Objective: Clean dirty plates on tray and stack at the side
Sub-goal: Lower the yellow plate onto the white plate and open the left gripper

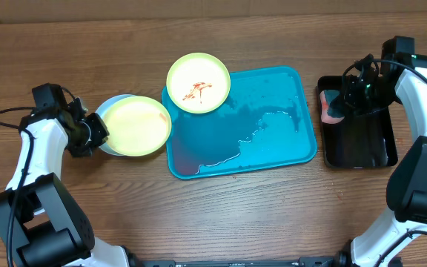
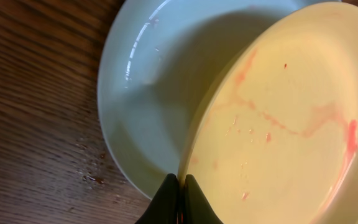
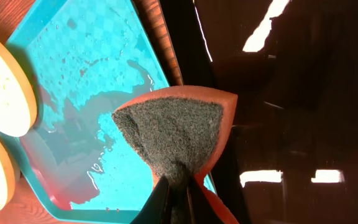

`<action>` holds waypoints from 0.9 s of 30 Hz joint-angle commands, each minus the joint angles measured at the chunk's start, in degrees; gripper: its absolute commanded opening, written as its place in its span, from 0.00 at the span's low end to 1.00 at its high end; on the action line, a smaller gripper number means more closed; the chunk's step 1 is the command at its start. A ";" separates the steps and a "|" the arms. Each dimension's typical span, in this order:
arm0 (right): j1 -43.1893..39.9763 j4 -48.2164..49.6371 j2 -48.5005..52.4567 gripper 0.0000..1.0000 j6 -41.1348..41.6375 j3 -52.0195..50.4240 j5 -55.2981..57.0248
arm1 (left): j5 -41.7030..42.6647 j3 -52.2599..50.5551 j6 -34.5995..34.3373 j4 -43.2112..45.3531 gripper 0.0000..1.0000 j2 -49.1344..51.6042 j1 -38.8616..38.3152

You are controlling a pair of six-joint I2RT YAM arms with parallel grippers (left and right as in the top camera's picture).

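A turquoise tray [image 1: 273,141] holds pooled water. A pale yellow-green plate [image 1: 198,82] with red-orange smears rests on its far left corner. My left gripper [image 1: 101,133] is shut on the rim of a second yellow-green plate [image 1: 138,126], tilted over a pale blue-white plate [image 1: 108,110] on the table left of the tray. In the left wrist view that yellow plate [image 2: 284,124] shows faint pink streaks above the blue-white plate [image 2: 160,81], jaws [image 2: 181,183] pinching its edge. My right gripper [image 3: 178,186] is shut on an orange sponge with grey scouring face [image 3: 173,134], over the black tray [image 1: 362,141].
The small black tray stands right of the turquoise tray, near the table's right edge. In the right wrist view the turquoise tray [image 3: 86,93] shows water and reddish residue at one corner. Bare wooden table [image 1: 258,215] lies in front.
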 commanded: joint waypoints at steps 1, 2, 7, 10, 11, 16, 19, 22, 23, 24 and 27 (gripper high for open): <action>-0.11 0.13 -2.19 0.05 -0.48 1.20 -0.22 | -6.54 -0.63 -2.32 0.96 0.04 -1.09 1.09; -0.11 0.13 -2.19 0.05 -0.46 1.20 -0.22 | -8.04 -0.63 -2.80 1.27 0.04 -1.09 1.20; -0.11 0.13 -2.19 0.05 -0.46 1.20 -0.22 | -10.71 -0.63 -3.80 2.97 0.05 -0.85 1.25; -0.11 0.11 -2.19 0.05 -0.46 1.20 -0.22 | -12.37 -0.63 -4.39 2.95 0.04 -0.39 1.25; -0.11 0.09 -2.19 0.05 -0.48 1.20 -0.22 | -13.35 -0.63 -5.33 2.93 0.04 -0.20 1.25; -0.11 -0.11 -2.19 0.05 -0.48 1.20 -0.20 | -15.61 -0.63 -6.58 3.80 0.08 0.74 1.25; -0.11 -0.04 -2.19 0.05 -0.48 1.20 -0.22 | -15.56 -0.63 -6.58 4.31 0.26 0.74 1.11; -0.11 -0.09 -2.19 0.05 -0.48 1.20 -0.22 | -15.50 -0.61 -6.58 4.70 0.46 0.74 1.07; -0.11 -0.09 -2.19 0.05 -0.48 1.20 -0.22 | -15.32 -0.55 -6.56 4.68 0.47 0.74 1.07; -0.11 -0.09 -2.19 0.05 -0.48 1.20 -0.22 | -14.86 -0.48 -6.49 4.63 0.46 0.74 1.07; -0.11 -0.07 -2.19 0.05 -0.48 1.20 -0.22 | -13.66 -0.02 -5.33 4.72 0.46 0.74 0.85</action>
